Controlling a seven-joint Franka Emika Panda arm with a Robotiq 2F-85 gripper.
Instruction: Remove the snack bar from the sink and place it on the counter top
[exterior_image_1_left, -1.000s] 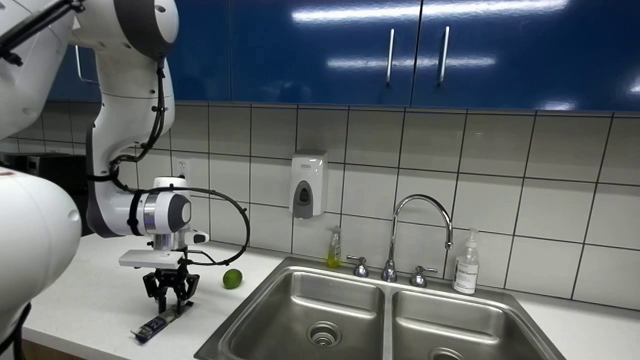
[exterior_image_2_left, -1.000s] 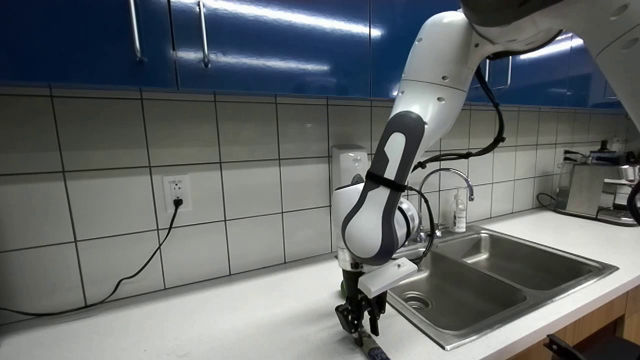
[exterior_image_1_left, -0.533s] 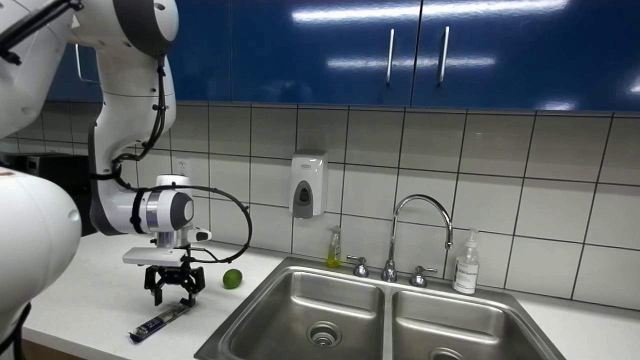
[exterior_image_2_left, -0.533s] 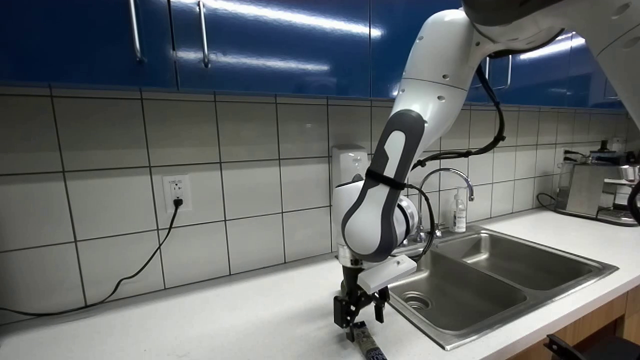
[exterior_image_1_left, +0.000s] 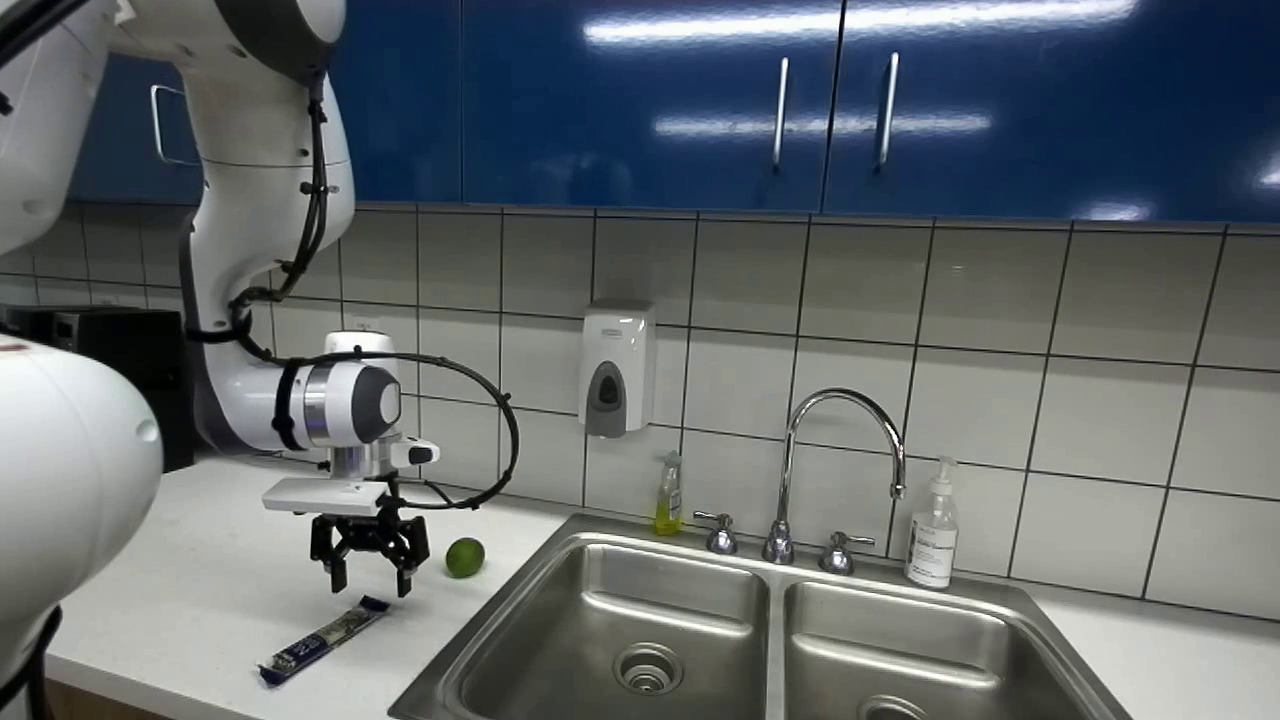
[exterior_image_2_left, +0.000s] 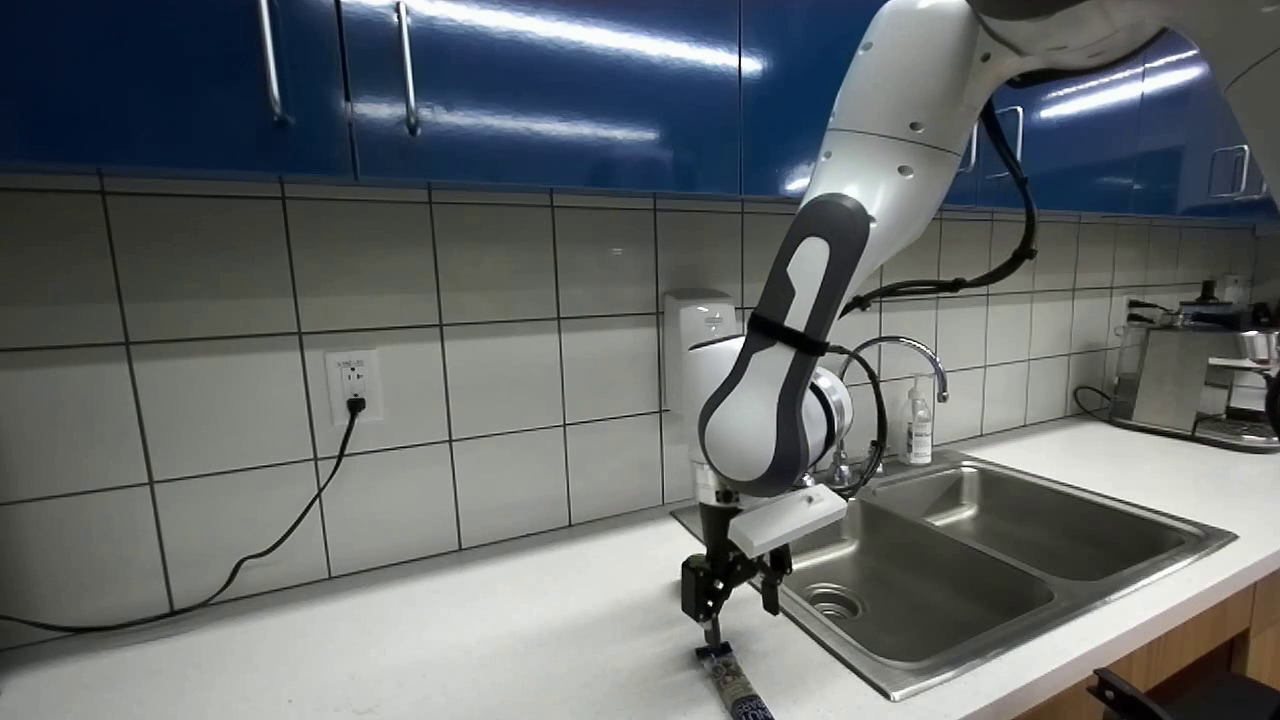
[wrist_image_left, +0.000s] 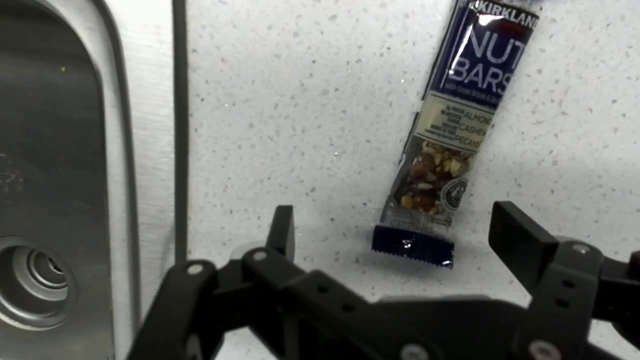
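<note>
Arm (exterior_image_2_left: 893, 180): glossy white, rounded, dark-grey panels (exterior_image_2_left: 836, 213). Black cables (exterior_image_1_left: 317, 188) run along it, one looping right; black strap (exterior_image_2_left: 788, 334), silver band (exterior_image_1_left: 315, 402) lower down. Pincer (exterior_image_1_left: 371, 586) black, angular, jointed; pale round screw heads (wrist_image_left: 581, 248) show in wrist view.

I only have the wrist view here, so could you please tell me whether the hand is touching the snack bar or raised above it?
Observer: In an exterior view, the hand hangs above the snack bar, not touching it.
Operator: Thank you; is there anything close by that my picture leaves out?
Observer: Yes, a green fruit sits on the counter top near the sink.
Operator: My picture cuts off the snack bar's other end; does that lie on the counter top too?
Observer: It does; in an exterior view the whole snack bar lies on it.
</note>
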